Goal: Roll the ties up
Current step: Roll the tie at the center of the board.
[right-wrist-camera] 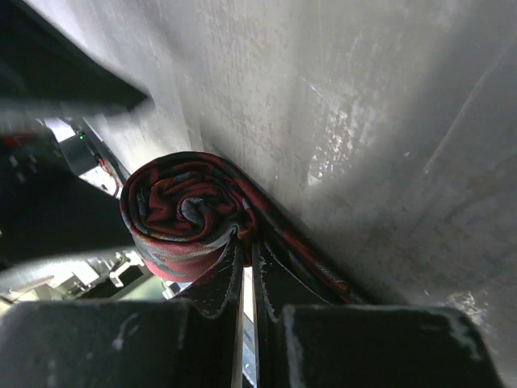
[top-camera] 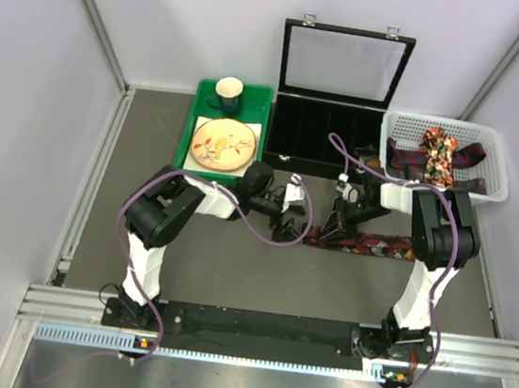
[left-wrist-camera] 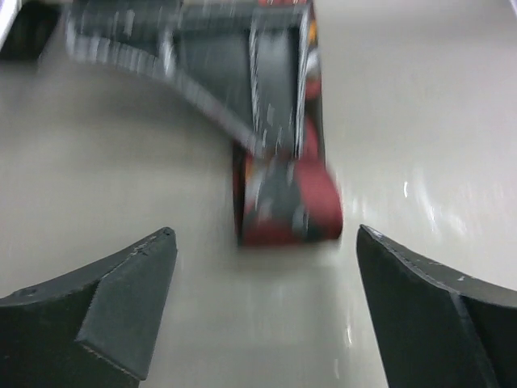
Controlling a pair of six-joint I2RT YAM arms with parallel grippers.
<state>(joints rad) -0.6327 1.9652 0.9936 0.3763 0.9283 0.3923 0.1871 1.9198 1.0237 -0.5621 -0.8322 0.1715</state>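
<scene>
Maroon patterned fabric necktie (right-wrist-camera: 190, 212), partly rolled on the grey table (top-camera: 232, 266), is pinched at its coil by the clenched right gripper (right-wrist-camera: 246, 255) while the left gripper (left-wrist-camera: 265, 234) gapes nearby; a slipping pinch could let the coil unwind.

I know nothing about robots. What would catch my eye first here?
Mid-table, a dark red tie lies half rolled, its coil pinched in the right claw, while the left claw gapes wide, facing it. At the far right, a white basket holds more ties, one of them a bright floral tie.
</scene>
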